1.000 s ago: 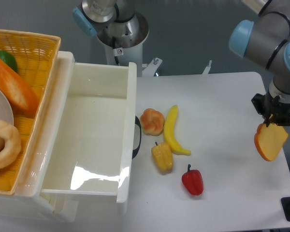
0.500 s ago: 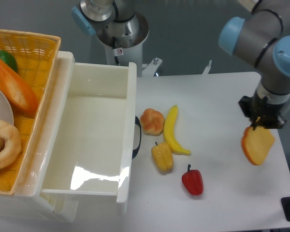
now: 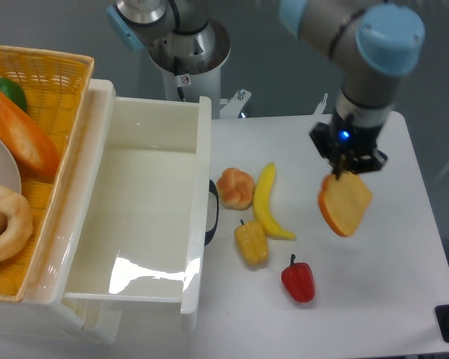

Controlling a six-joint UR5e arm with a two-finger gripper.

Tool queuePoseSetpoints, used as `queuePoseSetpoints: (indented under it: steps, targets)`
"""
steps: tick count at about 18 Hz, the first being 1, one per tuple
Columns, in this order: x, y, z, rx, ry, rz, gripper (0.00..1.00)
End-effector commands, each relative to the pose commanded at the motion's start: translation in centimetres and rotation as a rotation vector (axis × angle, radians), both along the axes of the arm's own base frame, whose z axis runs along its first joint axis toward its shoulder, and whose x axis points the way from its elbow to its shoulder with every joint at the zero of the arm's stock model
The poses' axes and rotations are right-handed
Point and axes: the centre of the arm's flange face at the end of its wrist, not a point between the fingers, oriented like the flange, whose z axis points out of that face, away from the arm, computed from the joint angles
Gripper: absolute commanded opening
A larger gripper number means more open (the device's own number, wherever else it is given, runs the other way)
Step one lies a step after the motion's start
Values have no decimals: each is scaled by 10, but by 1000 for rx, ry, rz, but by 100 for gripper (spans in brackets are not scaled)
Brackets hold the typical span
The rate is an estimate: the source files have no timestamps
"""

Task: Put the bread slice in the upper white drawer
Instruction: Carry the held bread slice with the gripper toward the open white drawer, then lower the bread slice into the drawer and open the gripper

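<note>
While the bread slice (image 3: pixel 345 203) is held clamped by its top edge in the gripper (image 3: pixel 343 171), right of centre above the table (image 3: pixel 404 299), the upper white drawer (image 3: pixel 146 217) at left stands open, nothing inside; a bun (image 3: pixel 235 187) and banana (image 3: pixel 268 200) lie between.

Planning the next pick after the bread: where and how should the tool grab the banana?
Grip the banana across its narrow middle, coming from straight above. It lies flat, running top to bottom, with the bun near its left, so set the fingers carefully there.
</note>
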Motion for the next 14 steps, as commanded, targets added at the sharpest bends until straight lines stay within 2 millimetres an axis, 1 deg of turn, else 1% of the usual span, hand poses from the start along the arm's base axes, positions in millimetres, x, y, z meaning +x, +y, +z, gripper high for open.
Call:
queuePoseSetpoints:
  steps: [2,3,5,8,11,14]
  targets:
    - [30,14,17,27,9,21,0]
    - [43,24,22,41,6,31,0]
    - [69,35,37,77,3,55,0]
    - [115,68,49,113,-9,48,0]
    - [164,98,52,119,-27,25,0]
    - [197,114,51,121,-46,1,0]
